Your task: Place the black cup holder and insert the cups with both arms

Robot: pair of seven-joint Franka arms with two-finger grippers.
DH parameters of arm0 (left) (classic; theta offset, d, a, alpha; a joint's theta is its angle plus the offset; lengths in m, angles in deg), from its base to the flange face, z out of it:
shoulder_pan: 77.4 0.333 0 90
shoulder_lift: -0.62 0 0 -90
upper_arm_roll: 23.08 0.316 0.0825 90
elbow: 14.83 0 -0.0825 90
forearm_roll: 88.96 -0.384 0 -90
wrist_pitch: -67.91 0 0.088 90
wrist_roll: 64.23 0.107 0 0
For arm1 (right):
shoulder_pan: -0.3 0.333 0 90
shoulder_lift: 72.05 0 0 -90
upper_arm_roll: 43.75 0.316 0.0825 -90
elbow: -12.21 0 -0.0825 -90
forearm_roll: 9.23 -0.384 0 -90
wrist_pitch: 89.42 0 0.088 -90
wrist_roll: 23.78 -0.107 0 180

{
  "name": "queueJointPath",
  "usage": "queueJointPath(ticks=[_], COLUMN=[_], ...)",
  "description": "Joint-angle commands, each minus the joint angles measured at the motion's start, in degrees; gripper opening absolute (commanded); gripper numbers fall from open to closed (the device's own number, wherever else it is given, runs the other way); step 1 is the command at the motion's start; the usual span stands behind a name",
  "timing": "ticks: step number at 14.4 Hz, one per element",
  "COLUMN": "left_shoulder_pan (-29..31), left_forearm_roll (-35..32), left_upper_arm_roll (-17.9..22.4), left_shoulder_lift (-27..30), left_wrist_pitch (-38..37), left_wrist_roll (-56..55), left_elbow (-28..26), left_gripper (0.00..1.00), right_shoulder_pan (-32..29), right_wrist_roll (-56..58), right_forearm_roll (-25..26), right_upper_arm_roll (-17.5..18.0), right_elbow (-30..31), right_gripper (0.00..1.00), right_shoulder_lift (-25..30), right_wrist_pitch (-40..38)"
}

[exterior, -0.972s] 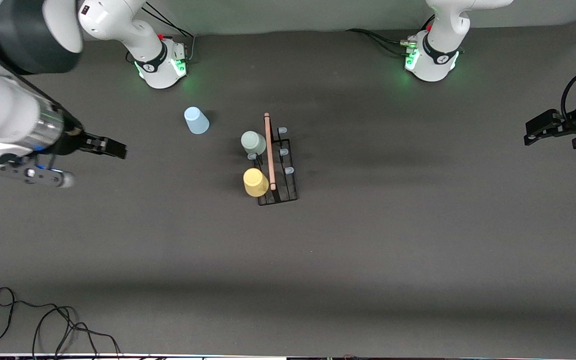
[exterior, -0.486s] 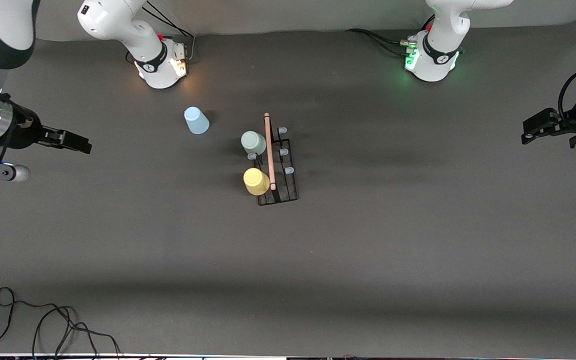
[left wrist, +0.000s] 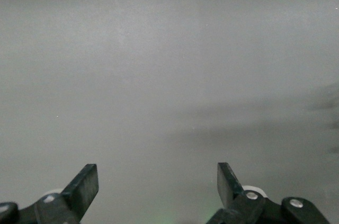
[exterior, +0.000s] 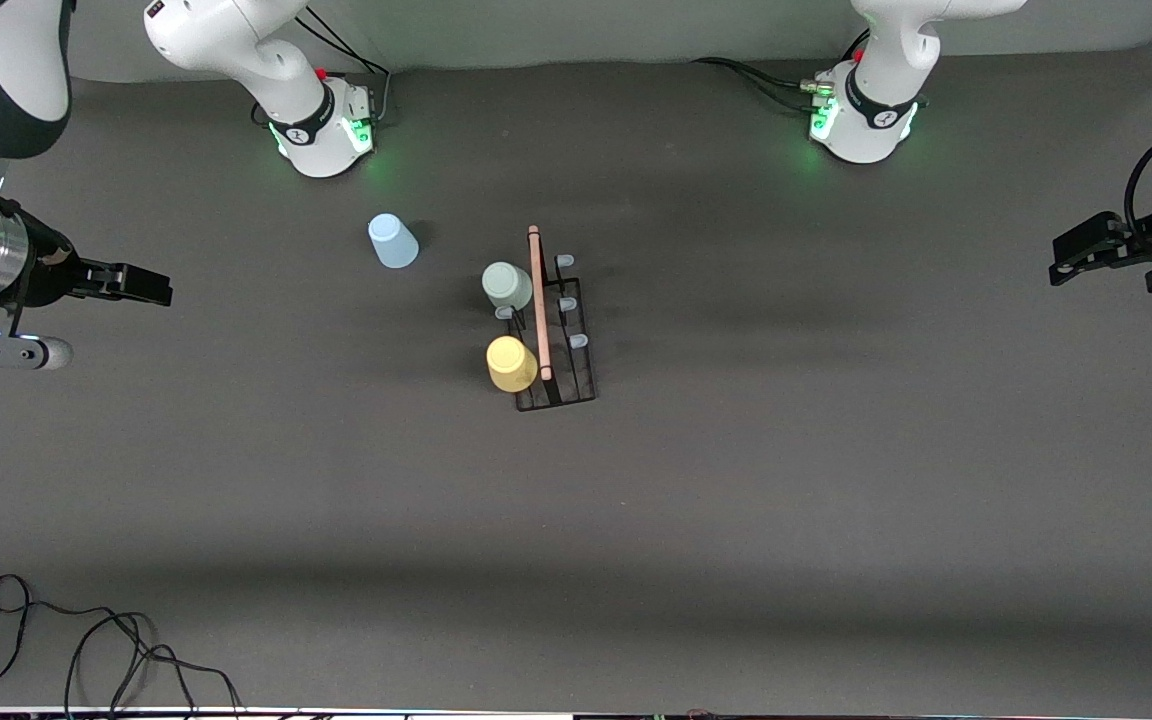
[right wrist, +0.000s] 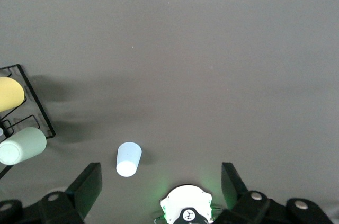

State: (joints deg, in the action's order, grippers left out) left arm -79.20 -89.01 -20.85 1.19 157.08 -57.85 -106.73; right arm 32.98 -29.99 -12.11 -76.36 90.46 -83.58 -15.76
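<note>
Black wire forms the holder point(exterior: 558, 340), which stands near the middle of the dark counter point(exterior: 786, 480) with its wooden rod point(exterior: 539, 300) running along the top. Two cups sit on pegs on the side toward the right arm's end: the grey-green cup point(exterior: 507, 285) on the peg farther from the front camera, the yellow cup point(exterior: 512, 363) on the nearer one. A bare pale-tipped peg point(exterior: 504, 313) shows between them, and three more bare pegs point(exterior: 568, 303) line the side toward the left arm's end. The blue cup point(exterior: 392, 241) rests alone on the counter, apart from the holder, toward the right arm's base point(exterior: 324, 125) and a little farther from the front camera; it seems to stand mouth down, though the view does not make this sure.

The right gripper point(exterior: 141, 287) hangs over the counter's edge at the right arm's end, well apart from all three cups. In the right wrist view its jaws are spread wide with nothing between them, and the blue cup point(right wrist: 128, 159), the grey-green cup point(right wrist: 22, 146) and the yellow cup point(right wrist: 10, 93) show below.

The left gripper point(exterior: 1076, 255) hangs over the counter's edge at the left arm's end, well apart from the holder. The left wrist view shows its jaws spread and empty over bare counter point(left wrist: 169, 75).

A black cable point(exterior: 86, 650) lies coiled at the counter's near corner at the right arm's end.
</note>
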Motion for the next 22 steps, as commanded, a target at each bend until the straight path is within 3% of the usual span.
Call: queueJointPath(ticks=[1, 3, 4, 5, 10, 14, 20, 22], left_shoulder_pan=[0.0, 0.0, 0.0, 0.0, 0.0, 0.0, 0.0, 0.0], left_forearm_roll=[0.5, 0.5, 0.5, 0.5, 0.5, 0.6, 0.5, 0.5], left_upper_arm_roll=[0.1, 0.2, 0.2, 0.2, 0.2, 0.2, 0.2, 0.2], left_shoulder_lift=[1.0, 1.0, 1.0, 1.0, 1.1, 1.1, 1.1, 1.0], left_wrist_pitch=[-1.1, -1.0, -1.0, -1.0, -1.1, -1.0, -1.1, -1.1], left_wrist_roll=[-0.1, -0.1, -0.1, -0.1, -0.1, -0.1, -0.1, -0.1], left_elbow=[-0.3, -0.2, -0.2, -0.2, -0.3, -0.3, -0.3, -0.4], left_gripper=[1.00, 1.00, 1.00, 1.00, 1.00, 1.00, 1.00, 1.00], right_shoulder_pan=[-10.6, -19.1, -22.6, -24.3, -26.8, -32.6, -31.9, -28.7], right_wrist_roll=[0.7, 0.8, 0.8, 1.0, 4.3, 4.4, 4.3, 4.2], right_forearm_roll=[3.7, 6.5, 6.7, 6.7, 6.7, 6.7, 6.7, 6.7], right_upper_arm_roll=[12.1, 22.3, 26.0, 27.4, 28.2, 34.1, 33.8, 31.0], right_elbow=[1.4, 3.7, 5.3, 7.0, 20.0, 19.7, 19.5, 18.9], right_gripper=[1.00, 1.00, 1.00, 1.00, 1.00, 1.00, 1.00, 1.00], right_shoulder_lift=[3.3, 5.4, 6.7, 7.8, 16.1, 15.8, 15.7, 15.2], right_wrist_pitch=[-0.5, 0.2, 1.3, 2.8, 14.2, 14.6, 14.3, 14.2])
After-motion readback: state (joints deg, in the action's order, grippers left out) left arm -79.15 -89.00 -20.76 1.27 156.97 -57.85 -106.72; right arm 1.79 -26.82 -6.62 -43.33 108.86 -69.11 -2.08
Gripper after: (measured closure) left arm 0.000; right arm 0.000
